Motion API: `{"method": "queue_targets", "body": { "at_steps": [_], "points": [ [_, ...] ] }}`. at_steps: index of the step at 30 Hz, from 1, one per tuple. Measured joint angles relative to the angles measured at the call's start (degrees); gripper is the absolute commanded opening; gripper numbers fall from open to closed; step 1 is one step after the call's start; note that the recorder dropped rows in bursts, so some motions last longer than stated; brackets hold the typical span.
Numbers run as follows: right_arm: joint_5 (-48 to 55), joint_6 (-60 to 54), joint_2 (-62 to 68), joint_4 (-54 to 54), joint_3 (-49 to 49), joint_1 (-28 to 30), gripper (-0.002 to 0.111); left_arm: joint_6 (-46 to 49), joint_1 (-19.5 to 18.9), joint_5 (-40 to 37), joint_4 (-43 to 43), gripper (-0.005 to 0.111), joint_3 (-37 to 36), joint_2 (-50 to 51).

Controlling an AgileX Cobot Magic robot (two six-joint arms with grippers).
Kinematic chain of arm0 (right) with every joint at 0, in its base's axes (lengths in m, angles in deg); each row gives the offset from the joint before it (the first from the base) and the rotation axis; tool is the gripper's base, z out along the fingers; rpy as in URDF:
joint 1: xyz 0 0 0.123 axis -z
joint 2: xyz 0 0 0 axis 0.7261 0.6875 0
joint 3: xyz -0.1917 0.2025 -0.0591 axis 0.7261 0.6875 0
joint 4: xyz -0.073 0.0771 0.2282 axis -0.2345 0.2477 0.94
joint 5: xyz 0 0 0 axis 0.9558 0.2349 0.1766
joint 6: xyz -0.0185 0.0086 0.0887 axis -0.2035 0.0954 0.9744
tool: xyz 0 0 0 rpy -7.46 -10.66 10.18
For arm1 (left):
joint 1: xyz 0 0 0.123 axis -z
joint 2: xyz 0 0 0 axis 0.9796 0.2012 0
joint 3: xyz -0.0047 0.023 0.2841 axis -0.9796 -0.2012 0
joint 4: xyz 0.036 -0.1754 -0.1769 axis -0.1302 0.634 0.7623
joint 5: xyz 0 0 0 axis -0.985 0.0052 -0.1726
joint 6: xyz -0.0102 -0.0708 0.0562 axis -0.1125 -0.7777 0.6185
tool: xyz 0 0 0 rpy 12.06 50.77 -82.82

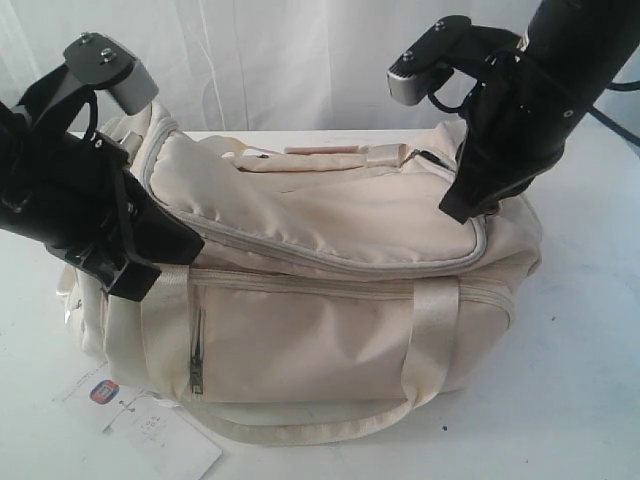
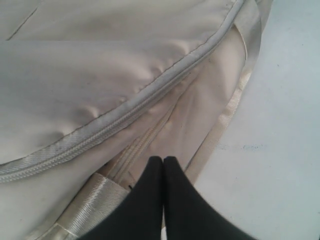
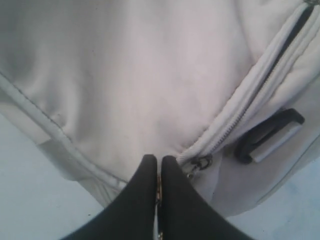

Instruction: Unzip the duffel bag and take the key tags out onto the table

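Observation:
The cream duffel bag [image 1: 330, 300] lies on the white table [image 1: 590, 330], and its grey-trimmed top zipper [image 1: 330, 262] curves across the lid. At the bag's right end my right gripper [image 1: 462, 208] [image 3: 157, 160] is shut on the metal zipper pull, a sliver of which shows between the fingers beside the slider [image 3: 201, 162]. Behind the slider a short dark gap [image 3: 295, 30] shows in the zipper. My left gripper [image 1: 135, 280] [image 2: 163, 159] is shut with nothing in it, its tips resting at the bag's left front by a webbing handle [image 2: 87, 200]. The key tags are hidden.
A white paper hang-tag [image 1: 150, 430] with a small orange-blue logo lies on the table in front of the bag's left corner. A loose webbing strap [image 1: 300, 430] trails along the bag's front. A black buckle [image 3: 270, 132] sits on the bag's right end.

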Motion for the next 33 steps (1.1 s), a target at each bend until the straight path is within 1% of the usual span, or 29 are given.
{"method": "queue_targets", "body": {
  "at_steps": [8, 20, 28, 33],
  "points": [
    [0.0, 0.0, -3.1, 2.7, 0.2, 0.0, 0.0, 0.0, 0.0, 0.0, 0.0, 0.0, 0.0, 0.0],
    [0.1, 0.2, -5.6, 3.5, 6.5, 0.0, 0.0, 0.0, 0.0, 0.0, 0.0, 0.0, 0.0, 0.0],
    [0.1, 0.1, -8.5, 8.4, 8.2, 0.0, 0.0, 0.0, 0.0, 0.0, 0.0, 0.0, 0.0, 0.0],
    [0.0, 0.1, -9.9, 9.5, 9.8, 0.0, 0.0, 0.0, 0.0, 0.0, 0.0, 0.0, 0.0, 0.0]
  ]
}}
